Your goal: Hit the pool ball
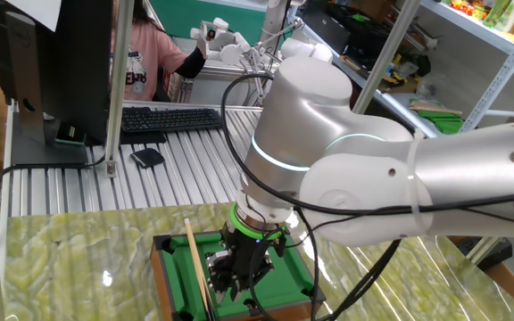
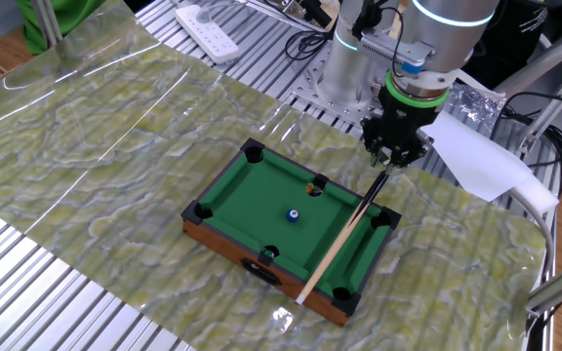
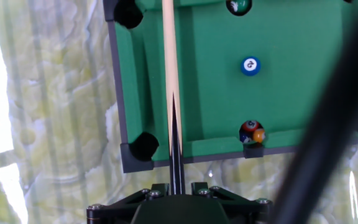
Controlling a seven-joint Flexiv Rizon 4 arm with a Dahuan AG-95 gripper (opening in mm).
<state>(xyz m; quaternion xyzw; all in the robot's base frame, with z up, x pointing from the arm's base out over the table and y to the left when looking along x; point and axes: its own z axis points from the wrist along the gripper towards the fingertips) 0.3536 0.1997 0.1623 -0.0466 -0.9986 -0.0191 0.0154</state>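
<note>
Gripper (image 3: 176, 200) body fills the bottom edge of the hand view, pointing straight down; the fingertips show there, either side of the cue's butt. How far apart the fingers are, and whether they are pinching anything, cannot be told from any view. Cue stick (image 3: 171, 74) runs up the frame from directly under the gripper: dark butt end nearest, crossing the near rail, pale wooden shaft beyond. It lies just inside one short end rail of the miniature pool table (image 3: 114, 93), between the two corner pockets there and parallel to that rail. In the other fixed view the cue's pale tip overhangs the opposite long rail. A cluster of coloured balls (image 3: 252, 132) sits at the near side pocket. The pool ball (image 3: 250, 65), blue with a pale spot, rests on open green felt about mid-table, between the two side pockets and well apart from the cue; nothing touches it. Another ball (image 3: 238, 5) sits in the far side pocket. Table stands on a green marbled mat (image 2: 115, 146). Beyond the mat: slatted metal benchtop, a keyboard (image 1: 169, 119), a person in pink (image 1: 141, 53).
</note>
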